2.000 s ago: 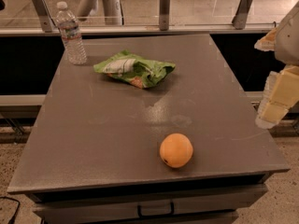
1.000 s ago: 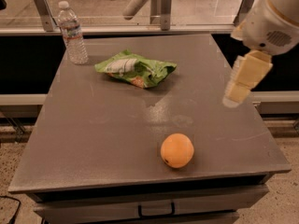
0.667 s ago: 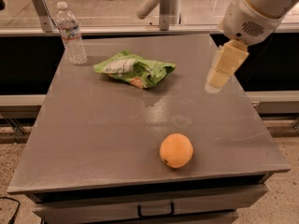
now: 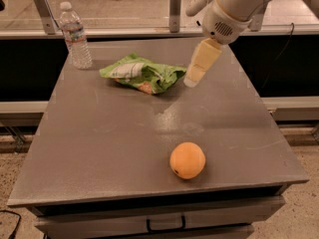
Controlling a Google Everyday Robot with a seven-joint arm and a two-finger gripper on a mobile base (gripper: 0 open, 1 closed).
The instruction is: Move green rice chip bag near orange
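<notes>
The green rice chip bag (image 4: pixel 142 74) lies crumpled on the far middle of the grey table (image 4: pixel 99 133), its white label facing up. The orange (image 4: pixel 187 160) sits near the front edge, right of centre, well apart from the bag. My gripper (image 4: pixel 192 80) hangs from the white arm coming in from the upper right. Its cream-coloured tip is just right of the bag's right end, above the table, and holds nothing.
A clear plastic water bottle (image 4: pixel 75 35) stands upright at the table's far left corner. A glass railing with metal posts (image 4: pixel 174 6) runs behind the table. A drawer handle (image 4: pixel 165 225) shows below the front edge.
The arm has swung in from the right edge of the view to the left, over the table toward the bag. The bag, orange and bottle have not moved.
</notes>
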